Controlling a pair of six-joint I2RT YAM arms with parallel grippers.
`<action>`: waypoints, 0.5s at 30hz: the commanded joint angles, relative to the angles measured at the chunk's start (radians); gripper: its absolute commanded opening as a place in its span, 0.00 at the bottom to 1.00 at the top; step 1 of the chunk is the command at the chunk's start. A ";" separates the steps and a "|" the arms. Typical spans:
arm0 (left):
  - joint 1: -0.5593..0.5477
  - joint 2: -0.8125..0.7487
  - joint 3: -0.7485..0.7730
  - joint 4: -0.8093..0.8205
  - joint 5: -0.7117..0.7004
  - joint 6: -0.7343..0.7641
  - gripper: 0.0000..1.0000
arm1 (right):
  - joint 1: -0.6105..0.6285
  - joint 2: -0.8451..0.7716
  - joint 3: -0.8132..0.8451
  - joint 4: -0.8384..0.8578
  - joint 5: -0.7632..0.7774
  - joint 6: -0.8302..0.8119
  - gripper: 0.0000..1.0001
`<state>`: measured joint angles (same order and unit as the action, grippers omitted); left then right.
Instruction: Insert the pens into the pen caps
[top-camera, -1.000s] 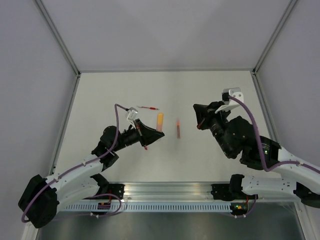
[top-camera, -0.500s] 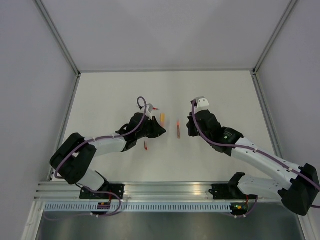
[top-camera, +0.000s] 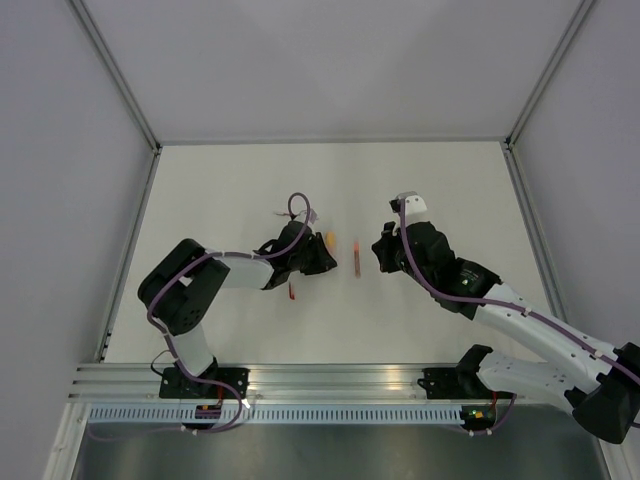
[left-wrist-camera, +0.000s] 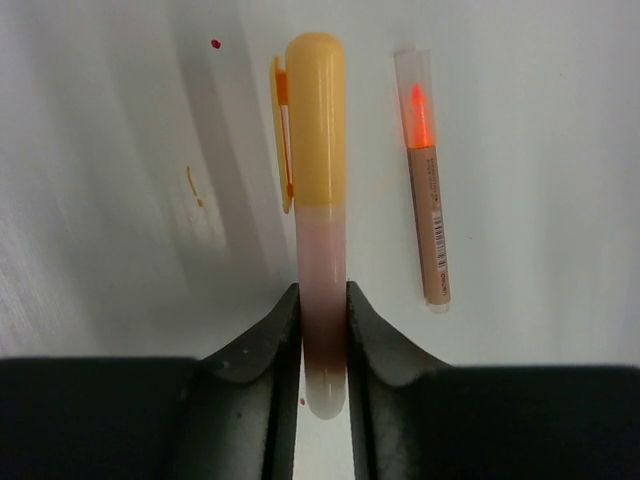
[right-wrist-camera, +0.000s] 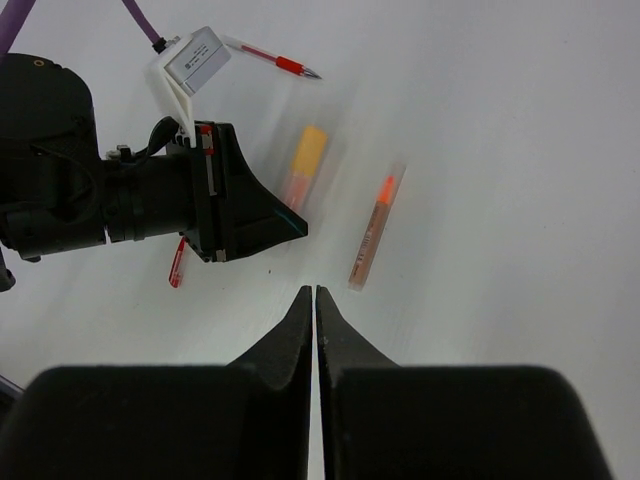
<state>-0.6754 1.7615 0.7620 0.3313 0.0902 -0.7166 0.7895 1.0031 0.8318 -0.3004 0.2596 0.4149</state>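
Observation:
A pen with a pale pink body and an orange pen cap (left-wrist-camera: 315, 120) on its far end points away from my left gripper (left-wrist-camera: 323, 290). The jaws press on both sides of its body. That pen (top-camera: 328, 238) is near the table's middle, and the right wrist view has it too (right-wrist-camera: 305, 165). To its right lies a slim tan pen (left-wrist-camera: 428, 200) with an orange tip under a clear sleeve, loose on the table (right-wrist-camera: 372, 235). My right gripper (right-wrist-camera: 315, 290) is shut and empty just short of it. A red pen (right-wrist-camera: 272, 58) lies farther back. A small red cap (right-wrist-camera: 178, 263) lies beside the left arm.
The left wrist's white camera mount and purple cable (right-wrist-camera: 190, 65) rise close to the red pen. Small ink marks (left-wrist-camera: 195, 185) dot the white table. Grey walls (top-camera: 100, 120) close in the table; a metal rail (top-camera: 330, 385) runs along the near edge.
Both arms have stretched forward and down toward the table's middle. The left gripper has come low with the orange-capped pen. The right gripper has moved left, close to the tan pen.

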 joint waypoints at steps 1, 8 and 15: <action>0.000 0.030 0.036 -0.021 0.031 -0.046 0.30 | -0.004 -0.008 -0.002 0.014 0.001 0.002 0.04; -0.001 0.021 0.016 -0.028 0.077 -0.096 0.40 | -0.003 -0.034 -0.005 0.007 0.003 0.001 0.04; 0.000 -0.057 0.033 -0.109 0.063 -0.084 0.45 | -0.003 -0.040 -0.017 0.015 -0.002 0.002 0.05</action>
<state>-0.6754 1.7660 0.7792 0.3138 0.1612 -0.7895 0.7891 0.9775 0.8230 -0.3031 0.2600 0.4149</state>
